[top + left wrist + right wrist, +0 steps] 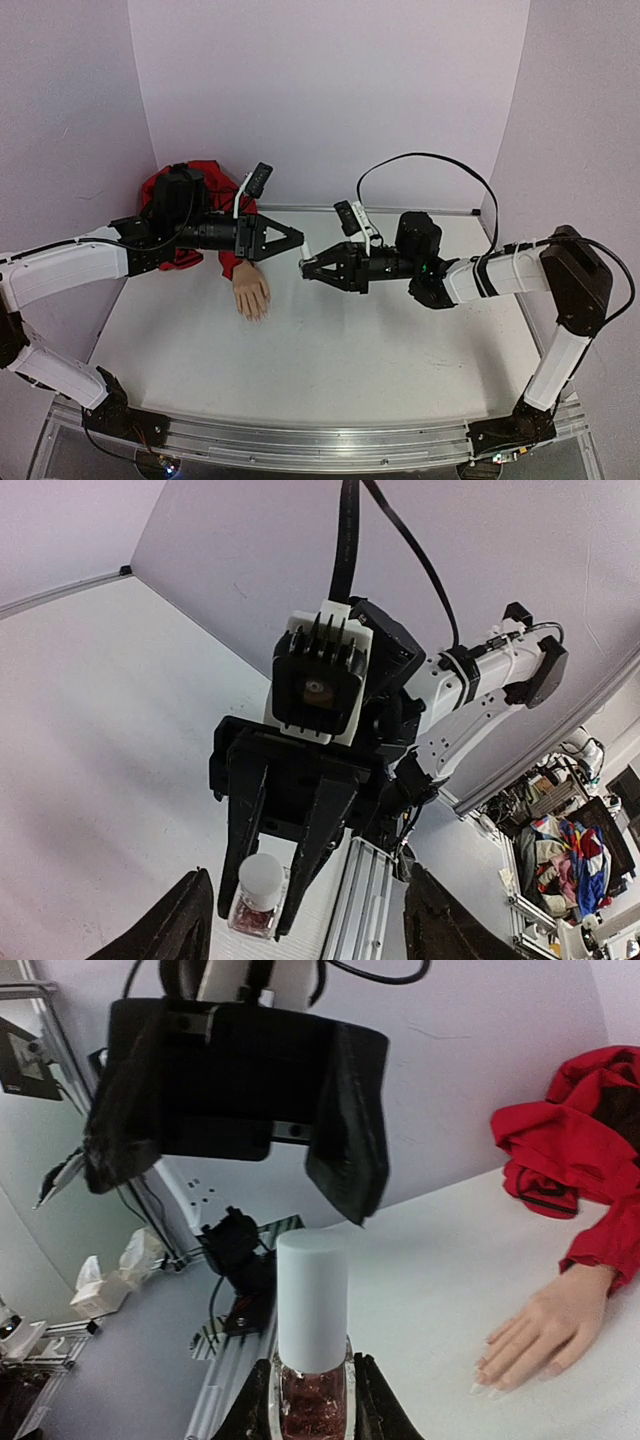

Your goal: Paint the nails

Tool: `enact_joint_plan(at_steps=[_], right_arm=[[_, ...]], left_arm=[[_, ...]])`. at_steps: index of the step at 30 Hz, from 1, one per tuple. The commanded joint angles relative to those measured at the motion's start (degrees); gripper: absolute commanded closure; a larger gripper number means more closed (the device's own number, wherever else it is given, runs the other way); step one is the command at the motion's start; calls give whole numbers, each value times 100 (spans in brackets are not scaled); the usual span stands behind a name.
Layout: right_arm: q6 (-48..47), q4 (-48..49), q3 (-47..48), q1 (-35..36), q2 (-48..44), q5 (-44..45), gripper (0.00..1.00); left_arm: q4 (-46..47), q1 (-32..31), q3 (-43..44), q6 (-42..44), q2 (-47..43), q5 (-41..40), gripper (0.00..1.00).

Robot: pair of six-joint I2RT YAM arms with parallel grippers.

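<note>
Step in hand: uncapping. No painting has begun, by my reading.
Right gripper (312, 1412): it is clamped on the glass body of the polish bottle (312, 1395) and holds it clear of the table (350, 340), out in the space between the two arms.
Cap (312, 1295): white and seated on the bottle, pointing toward your left arm.
Left gripper (228, 1190): the jaws are spread wide and hold nothing. The fingers sit just off the cap end, and you get no contact that I can make out.
Nails (478, 1365): on the mannequin hand (250, 292), which lies palm down on the table, fingers toward the near edge. It is below and left of the bottle and apart from both grippers.
Red sleeve (570, 1130): bunched behind the wrist at the back wall, partly hidden by your left arm in the top view.
Next move, judged: bring the left jaws square over the cap so both fingers straddle it, then close and twist.
Needs: keep the right grip firm so the bottle does not turn with the cap, and pull off along the bottle's own axis.
Watch: tipping the open bottle once the cap is free.
</note>
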Motion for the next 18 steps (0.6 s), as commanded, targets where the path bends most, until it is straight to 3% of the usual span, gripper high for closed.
enact_joint_plan(at_steps=[1, 5, 18], right_arm=[[704, 1212, 154, 21, -218, -860, 100], [733, 1254, 196, 23, -193, -806, 100], [538, 1216, 236, 23, -34, -512, 100]], left_arm=[[485, 9, -51, -84, -119, 385, 34], [501, -23, 10, -69, -41, 504, 37], [494, -213, 318, -1, 450, 634, 75]])
